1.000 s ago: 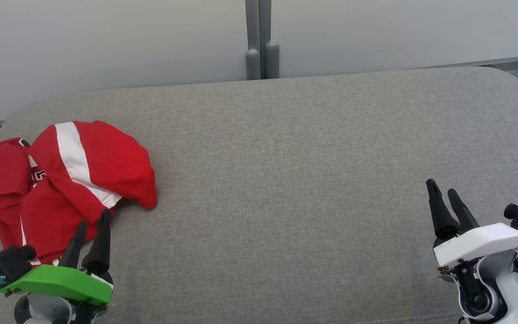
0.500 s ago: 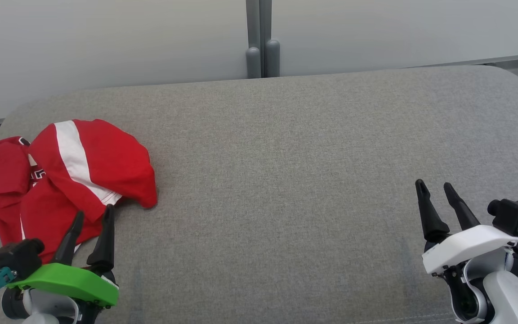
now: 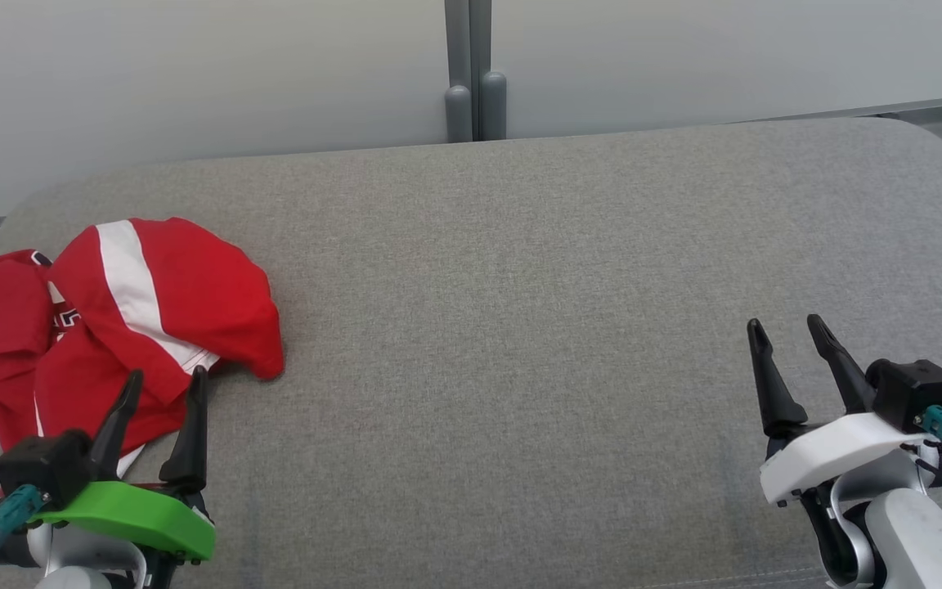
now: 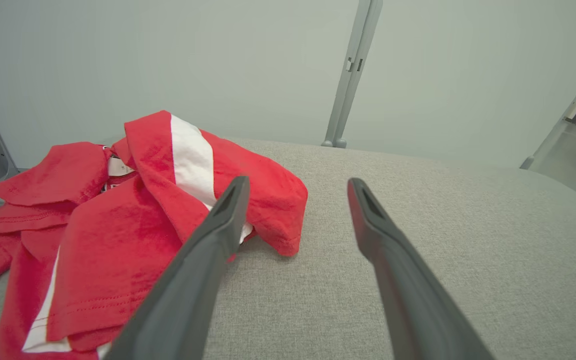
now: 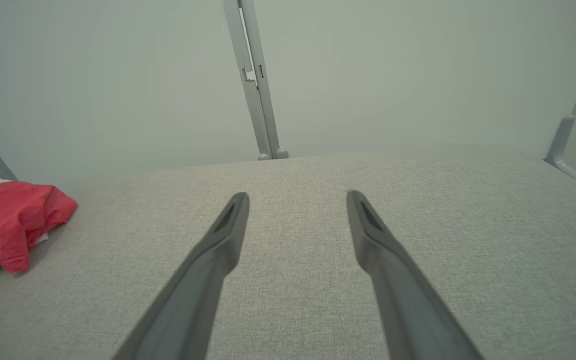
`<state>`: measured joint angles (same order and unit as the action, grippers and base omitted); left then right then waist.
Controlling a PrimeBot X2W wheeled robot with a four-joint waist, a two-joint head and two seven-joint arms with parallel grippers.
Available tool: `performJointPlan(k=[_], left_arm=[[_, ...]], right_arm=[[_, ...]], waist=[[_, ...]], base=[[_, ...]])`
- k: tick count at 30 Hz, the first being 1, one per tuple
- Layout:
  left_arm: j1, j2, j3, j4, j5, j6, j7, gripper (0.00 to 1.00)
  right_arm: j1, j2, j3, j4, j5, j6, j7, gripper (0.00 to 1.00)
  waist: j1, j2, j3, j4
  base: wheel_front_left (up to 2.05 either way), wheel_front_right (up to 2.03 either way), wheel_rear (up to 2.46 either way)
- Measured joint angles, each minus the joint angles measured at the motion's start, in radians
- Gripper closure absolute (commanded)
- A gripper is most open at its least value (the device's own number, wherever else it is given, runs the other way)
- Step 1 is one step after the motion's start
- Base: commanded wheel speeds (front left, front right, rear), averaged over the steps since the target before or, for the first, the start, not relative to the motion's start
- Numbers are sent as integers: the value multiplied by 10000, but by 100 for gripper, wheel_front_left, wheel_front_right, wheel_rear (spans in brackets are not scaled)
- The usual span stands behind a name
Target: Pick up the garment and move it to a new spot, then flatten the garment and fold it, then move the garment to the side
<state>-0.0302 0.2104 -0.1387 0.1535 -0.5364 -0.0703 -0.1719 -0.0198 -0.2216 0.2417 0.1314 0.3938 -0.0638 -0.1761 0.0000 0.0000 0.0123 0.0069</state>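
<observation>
In the head view, the red garment (image 3: 168,286) with its white stripe lies crumpled in a heap at the far left of the grey table (image 3: 520,327), part of it running past the picture's left edge. Bunched like that, it likely needs lifting onto the open middle before any flattening. The left claw (image 3: 167,376) hovers at the heap's near edge, its two fingers spread wide and holding nothing, a stance that seems set for a pinch on the nearest fold. The right claw (image 3: 785,325) is well apart at the lower right, equally wide open and empty over bare table, probably held clear until there is cloth to spread. In the left wrist view, the left claw (image 4: 298,182) frames the heap's right-hand lobe: one finger crosses the red cloth, the other lies over bare table just beside it, so closing would likely catch that edge. Whether the tips touch the cloth I cannot tell. In the right wrist view, the right claw (image 5: 296,196) points across bare table toward a grey post (image 5: 253,80) at the back, with the garment (image 5: 13,215) far off at the left edge.
</observation>
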Motion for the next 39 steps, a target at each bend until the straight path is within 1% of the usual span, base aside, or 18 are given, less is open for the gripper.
performJointPlan(k=[6,7,10,13,20,23,31,37,39], left_arm=[[18,115,-21,-40,794,-2,-222,0],[35,155,-19,-65,913,-2,-251,0],[39,236,-88,-61,1333,-15,-357,0],[46,244,-123,-50,1649,-82,-495,0],[232,343,-138,6,2619,-117,-771,0],[267,341,-128,144,2679,-176,-788,0],[452,226,19,606,2324,-268,-798,0],[452,226,69,669,2324,-282,-798,0],[451,228,81,675,2324,-345,-798,0]], right_arm=[[0,-61,82,-121,-788,-117,-192,0],[1,-65,105,-138,-932,-178,-247,0],[8,-102,75,-213,-1221,-198,-347,0],[28,-125,52,-293,-1603,-353,-437,0],[109,-249,58,-445,-2596,-523,-731,0],[175,-255,36,-454,-2721,-523,-757,0],[337,-215,-67,-454,-2715,-523,-757,0],[351,-167,-136,-454,-2715,-522,-757,0],[359,-155,-155,-454,-2715,-518,-757,0]], waist=[[0,0,-27,-75],[0,0,-32,-101],[0,0,-41,-163],[0,0,-54,-212],[0,0,-127,-367],[0,0,-164,-417],[0,0,-187,-508],[0,0,-167,-546],[0,0,-162,-553]], base=[[0,0,0],[0,0,0],[0,0,0],[0,0,0],[0,0,0],[0,0,0],[0,0,0],[0,0,0],[0,0,0]])
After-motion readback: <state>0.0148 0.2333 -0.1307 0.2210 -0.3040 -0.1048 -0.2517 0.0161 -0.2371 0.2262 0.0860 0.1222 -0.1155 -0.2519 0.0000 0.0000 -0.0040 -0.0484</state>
